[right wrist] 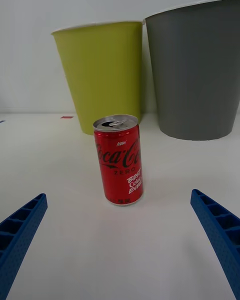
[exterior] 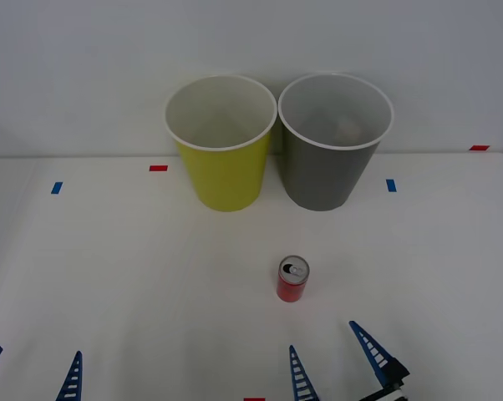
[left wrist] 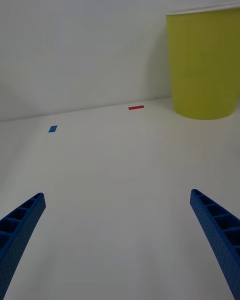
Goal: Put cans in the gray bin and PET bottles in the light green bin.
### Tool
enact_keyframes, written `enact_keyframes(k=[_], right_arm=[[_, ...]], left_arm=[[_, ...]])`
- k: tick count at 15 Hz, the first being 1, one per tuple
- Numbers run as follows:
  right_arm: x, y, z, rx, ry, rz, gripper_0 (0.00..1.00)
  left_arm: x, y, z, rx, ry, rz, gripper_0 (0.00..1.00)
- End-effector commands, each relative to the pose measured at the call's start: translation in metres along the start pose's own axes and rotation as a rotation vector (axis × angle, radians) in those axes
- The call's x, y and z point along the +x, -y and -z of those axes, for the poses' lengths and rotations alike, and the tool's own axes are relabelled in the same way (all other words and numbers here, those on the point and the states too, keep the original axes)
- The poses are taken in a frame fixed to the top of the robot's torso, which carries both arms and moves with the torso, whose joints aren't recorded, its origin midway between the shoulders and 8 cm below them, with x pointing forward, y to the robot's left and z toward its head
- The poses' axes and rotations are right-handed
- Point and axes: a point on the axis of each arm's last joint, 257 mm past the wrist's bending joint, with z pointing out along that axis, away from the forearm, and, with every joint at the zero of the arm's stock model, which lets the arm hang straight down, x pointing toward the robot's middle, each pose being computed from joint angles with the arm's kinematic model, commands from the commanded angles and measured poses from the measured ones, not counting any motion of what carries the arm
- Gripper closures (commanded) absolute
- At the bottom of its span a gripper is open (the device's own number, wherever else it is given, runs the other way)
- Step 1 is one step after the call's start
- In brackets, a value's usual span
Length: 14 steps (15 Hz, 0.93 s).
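**Open grippers at the near edge, can upright before the bins**

Nearest the camera in the front view, the right gripper (exterior: 331, 357) sits at the near edge of the table (exterior: 109, 276), right of centre, its two blue ribbed fingers spread apart and holding nothing. The left gripper (exterior: 30, 368) sits at the near left corner, fingers likewise apart and empty.

The can (exterior: 292, 279) stands upright on the table just beyond the right gripper and slightly left of it, not touching either finger. Nothing lies between the gripper and the can. It is well short of both bins.

At the far side of the table the green bin (exterior: 221, 142) and the gray bin (exterior: 334, 140) stand upright, rims almost touching, green on the left, gray on the right. The can sits nearer than the gap between them, a little toward the gray one.

Small tape marks dot the table: a red one (exterior: 158, 168) and a blue one (exterior: 56, 188) left of the green bin, a blue one (exterior: 391, 185) right of the gray bin, a red one (exterior: 479, 148) at the far right edge.

From above, something pale lies in the bottom of the gray bin; what it is cannot be told. The right wrist view shows the can's (right wrist: 119, 160) side, red with white lettering, and its silver top with the tab, framed by the spread fingers (right wrist: 220, 235), with both bins behind. The left wrist view shows bare table ahead of the left gripper (left wrist: 117, 245), the green bin (left wrist: 204, 65) off to its far right.
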Motion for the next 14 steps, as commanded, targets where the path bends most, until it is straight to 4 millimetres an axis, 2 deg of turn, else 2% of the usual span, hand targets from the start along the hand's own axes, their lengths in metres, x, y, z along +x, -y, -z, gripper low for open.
enact_keyframes(k=[1, 3, 7, 14], right_arm=[[0.007, 0.005, -0.018, 0.022, 0.012, 0.022, 0.00], [0.012, 0.005, -0.031, 0.030, -0.002, 0.025, 0.00], [0.009, 0.001, -0.064, 0.040, -0.006, 0.066, 0.00], [0.008, 0.000, -0.086, 0.045, -0.017, 0.068, 0.00]], left_arm=[[0.000, 0.000, 0.000, 0.000, 0.000, 0.000, 0.00], [0.000, 0.000, 0.000, 0.000, 0.000, 0.000, 0.00], [0.000, 0.000, 0.000, 0.000, 0.000, 0.000, 0.00], [0.000, 0.000, 0.000, 0.000, 0.000, 0.000, 0.00]])
